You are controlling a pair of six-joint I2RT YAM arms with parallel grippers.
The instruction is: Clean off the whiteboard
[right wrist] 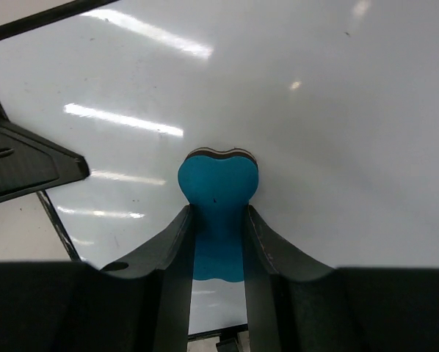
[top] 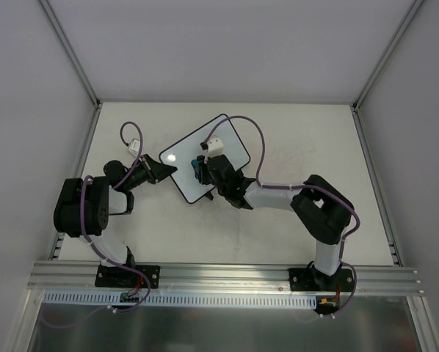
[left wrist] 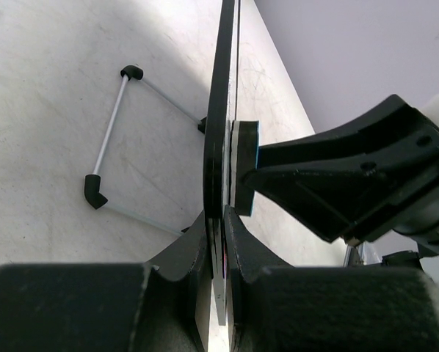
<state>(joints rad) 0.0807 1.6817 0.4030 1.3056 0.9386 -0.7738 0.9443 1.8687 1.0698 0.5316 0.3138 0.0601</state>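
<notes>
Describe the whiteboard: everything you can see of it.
The whiteboard is a glossy white rectangle with rounded corners and a thin black frame. It reflects the ceiling lights, and no writing shows, only tiny specks. A wire stand with black-capped corners folds out behind it. It sits skewed to the edges of the table. The left gripper clamps its edge; the right gripper presses a blue eraser against its face.

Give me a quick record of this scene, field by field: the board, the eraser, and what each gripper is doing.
whiteboard: held up by one edge, face towards the right arm
left gripper: shut on whiteboard edge
right gripper: shut on eraser
eraser: blue, pressed flat against whiteboard face
marks: none visible around eraser, only light reflections
stand: wire frame with black feet, behind whiteboard
</notes>
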